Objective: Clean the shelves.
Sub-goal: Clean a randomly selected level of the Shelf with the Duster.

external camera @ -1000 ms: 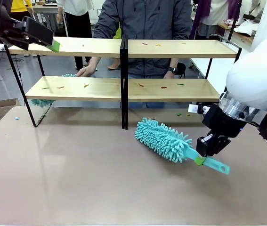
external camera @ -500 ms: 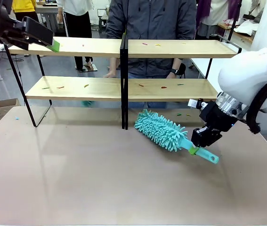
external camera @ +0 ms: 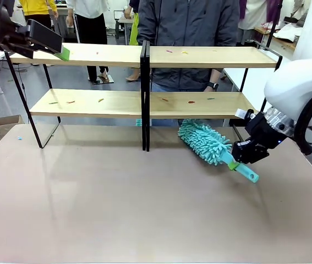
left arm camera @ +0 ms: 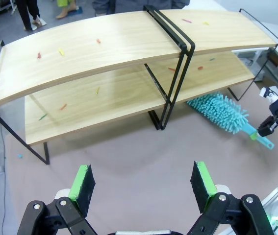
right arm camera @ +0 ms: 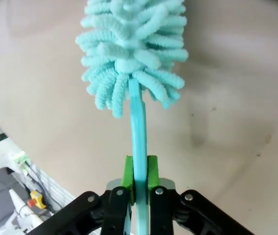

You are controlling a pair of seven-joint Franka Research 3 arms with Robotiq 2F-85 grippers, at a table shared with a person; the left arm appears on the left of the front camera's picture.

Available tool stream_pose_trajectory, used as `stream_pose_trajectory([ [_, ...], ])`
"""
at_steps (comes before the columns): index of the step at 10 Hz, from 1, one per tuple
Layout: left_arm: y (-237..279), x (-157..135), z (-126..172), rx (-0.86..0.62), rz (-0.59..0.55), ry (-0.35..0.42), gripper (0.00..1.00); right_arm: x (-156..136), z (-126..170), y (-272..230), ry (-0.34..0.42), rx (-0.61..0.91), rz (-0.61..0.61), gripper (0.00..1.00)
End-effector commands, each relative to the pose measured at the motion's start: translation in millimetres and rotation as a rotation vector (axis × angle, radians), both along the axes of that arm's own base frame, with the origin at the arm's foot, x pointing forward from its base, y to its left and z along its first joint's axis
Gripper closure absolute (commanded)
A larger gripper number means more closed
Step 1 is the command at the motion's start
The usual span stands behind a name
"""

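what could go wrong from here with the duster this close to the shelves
1. The right gripper has its jaws shut on the thin handle of the duster; a sideways push on the head could twist it in the grip.
2. The head sits low by the shelves, near the lower right board; lifting it could snag the black frame.
3. Sweeping may flick the coloured scraps towards the person behind.
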State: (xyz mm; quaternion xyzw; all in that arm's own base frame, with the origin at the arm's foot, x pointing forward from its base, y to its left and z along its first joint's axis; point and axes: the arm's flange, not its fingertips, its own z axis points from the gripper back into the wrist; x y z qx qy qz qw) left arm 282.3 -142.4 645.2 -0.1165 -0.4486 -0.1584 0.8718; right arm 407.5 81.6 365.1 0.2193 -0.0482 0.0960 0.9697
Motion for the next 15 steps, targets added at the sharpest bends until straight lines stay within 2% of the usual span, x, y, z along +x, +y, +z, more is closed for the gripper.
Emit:
stream_pose_trajectory([
  [1, 1, 0, 0, -0.007, -0.003, -0.009, 0.0, -5, -5, 1, 0.029, -0.021, -0.074, 0.88],
  [3, 1, 0, 0, -0.007, -0.003, -0.009, 0.0, -11, -4, -10, 0.023, -0.044, -0.144, 0.88],
  [5, 1, 0, 0, -0.007, -0.003, -0.009, 0.0, -17, -7, -18, 0.075, -0.085, -0.213, 0.88],
  [7, 1, 0, 0, -0.007, -0.003, -0.009, 0.0, -24, -4, -26, 0.089, -0.077, -0.345, 0.88],
  [9, 1, 0, 0, -0.007, -0.003, -0.009, 0.0, -33, 6, -25, 0.068, -0.149, -0.55, 0.88],
  [12, 1, 0, 0, -0.007, -0.003, -0.009, 0.0, -38, 12, -8, 0.069, -0.188, -0.56, 0.88],
  [15, 1, 0, 0, -0.007, -0.003, -0.009, 0.0, -41, 15, 5, -0.021, -0.223, -0.484, 0.88],
])
